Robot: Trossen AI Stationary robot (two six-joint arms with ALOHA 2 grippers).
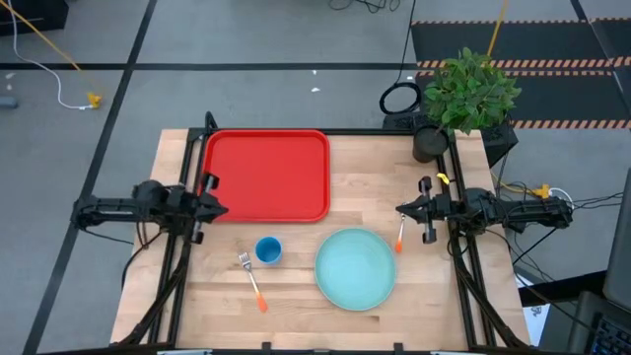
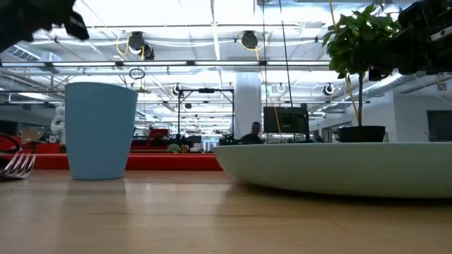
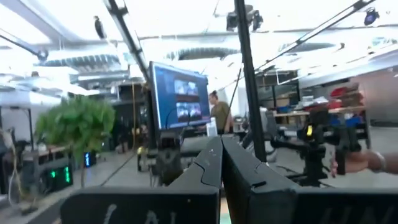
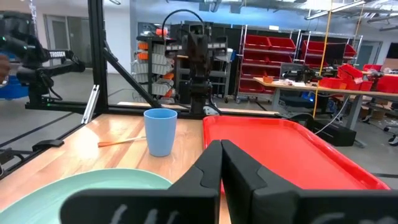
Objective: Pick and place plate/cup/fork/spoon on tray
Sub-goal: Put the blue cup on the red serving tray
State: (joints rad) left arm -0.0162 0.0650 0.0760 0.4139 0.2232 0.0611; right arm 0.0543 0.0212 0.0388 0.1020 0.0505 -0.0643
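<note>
From above, the red rectangular plastic tray (image 1: 266,176) lies bare at the far left part of the light wooden surface (image 1: 365,192). The large round pale turquoise plate (image 1: 356,267) sits near the front edge, right of centre, and the small bright blue plastic cup (image 1: 267,249) stands upright between the plate and the orange-handled fork (image 1: 251,280), whose silver tines point toward the far edge. The orange-handled spoon (image 1: 400,237) lies just beside the plate's far right rim, and only the high view shows it. The left gripper (image 1: 219,209) hangs at the left edge beside the tray's near left corner; its wrist view shows the fingers (image 3: 208,165) pressed together. The right gripper (image 1: 402,209) hovers near the right edge just beyond the spoon, fingers (image 4: 211,163) likewise closed and empty. A leafy green potted plant (image 1: 463,94) stands at the far right corner.
</note>
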